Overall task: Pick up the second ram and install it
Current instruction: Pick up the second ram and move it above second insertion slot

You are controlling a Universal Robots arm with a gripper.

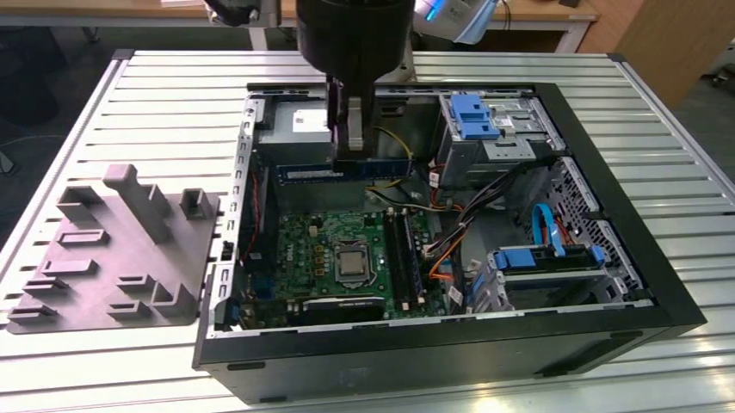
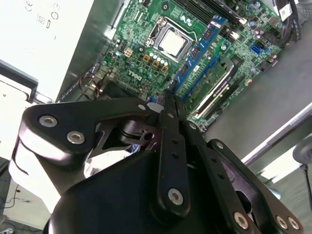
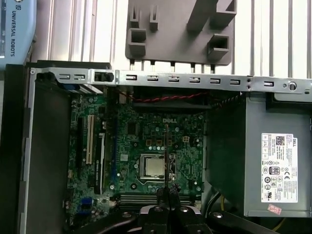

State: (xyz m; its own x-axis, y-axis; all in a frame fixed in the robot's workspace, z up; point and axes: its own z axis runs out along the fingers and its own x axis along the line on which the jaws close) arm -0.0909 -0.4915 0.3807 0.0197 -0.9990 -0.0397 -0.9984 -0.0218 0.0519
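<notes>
arm: wide blk cyl. wrist [image 1: 350, 34] | pale-blue jnt cap [image 3: 14, 29] w/ print | tool [image 2: 168, 97]: matte blk, rounded link bars [image 2: 87, 122], silver round screw heads [image 2: 75, 137] at pivots | fingers [image 1: 358, 129]: slim, flat, one dark, one grey metal

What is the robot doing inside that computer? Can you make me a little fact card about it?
Hand: the hand is shut on the second ram
Second ram: dark-blue strip, held up over the open computer case, in front of the grey power supply
Motherboard: the green motherboard lies flat in the case, processor near its middle
Installed: not yet in a slot
Beside the case: grey holder on the slatted table, at the exterior view's left
</notes>
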